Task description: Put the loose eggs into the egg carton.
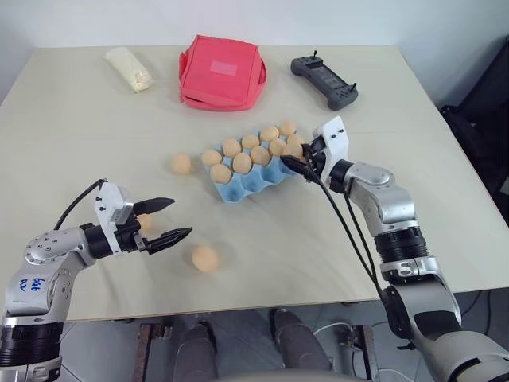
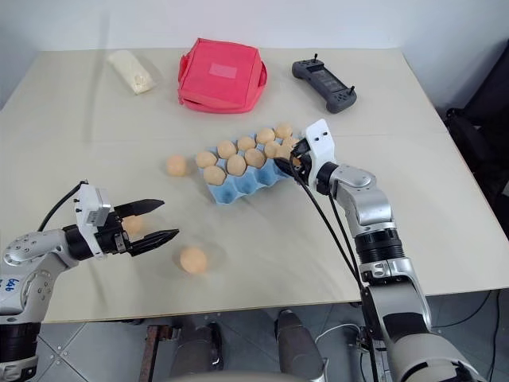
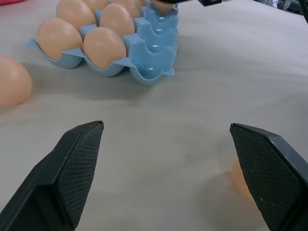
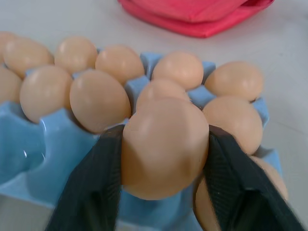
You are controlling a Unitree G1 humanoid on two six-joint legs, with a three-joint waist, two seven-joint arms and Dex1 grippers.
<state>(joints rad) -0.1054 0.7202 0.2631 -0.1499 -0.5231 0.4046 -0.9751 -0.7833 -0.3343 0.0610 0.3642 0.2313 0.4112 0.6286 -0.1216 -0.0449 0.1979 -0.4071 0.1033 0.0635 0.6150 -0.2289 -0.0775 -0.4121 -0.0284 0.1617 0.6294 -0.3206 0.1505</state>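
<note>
The light blue egg carton [image 1: 253,185] sits mid-table with several tan eggs in its cups; its near front cups are bare. My right gripper [image 1: 301,163] is at the carton's right end, opening around an egg [image 4: 163,144] just above the cups. Three loose eggs lie on the table: one [image 1: 181,164] left of the carton, one [image 1: 205,258] near the front edge, and one [image 1: 145,222] partly hidden beneath my left gripper. My left gripper [image 1: 180,218] is open, pointing toward the carton, with nothing between its fingers [image 3: 79,163].
A red fabric bag [image 1: 222,72] lies at the back, with a white packet [image 1: 130,68] to its left and a black controller [image 1: 324,81] to its right. Cables hang from my right arm down to the table's front edge.
</note>
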